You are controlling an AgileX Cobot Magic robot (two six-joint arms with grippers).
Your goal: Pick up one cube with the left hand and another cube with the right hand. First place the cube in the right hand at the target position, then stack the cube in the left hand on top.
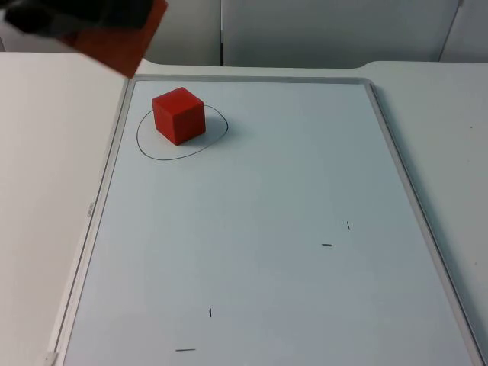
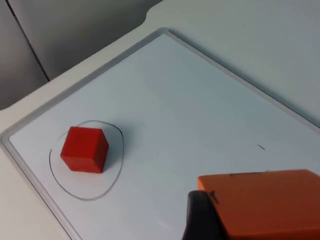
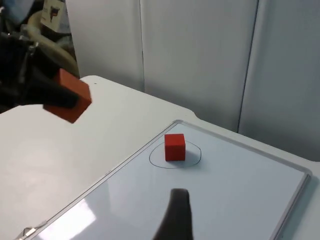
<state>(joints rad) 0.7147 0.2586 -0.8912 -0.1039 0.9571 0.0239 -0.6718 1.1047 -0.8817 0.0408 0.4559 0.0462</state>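
On the white table lies a whiteboard with a hand-drawn oval outline near its far left corner. A red cube sits inside that outline, resting on the board. The left end effector hangs raised over the table beyond the board's far corner, closed on an orange cube; the red cube is below it and a little to its inner side, well apart. The right end effector is pulled back over the board with the red cube ahead of it, touching nothing; whether its fingers are apart or together cannot be told.

The first cube appears placed, so stacking is the step in hand. Judging from this, the left end effector should carry the orange cube straight above the red one, square its edges to the lower faces, descend slowly, and let go only once it rests flat.

The top view shows the red cube centred in the outline. The left wrist view shows the orange cube's near face against a black finger. The right wrist view shows the height gap between the orange cube and the red cube.
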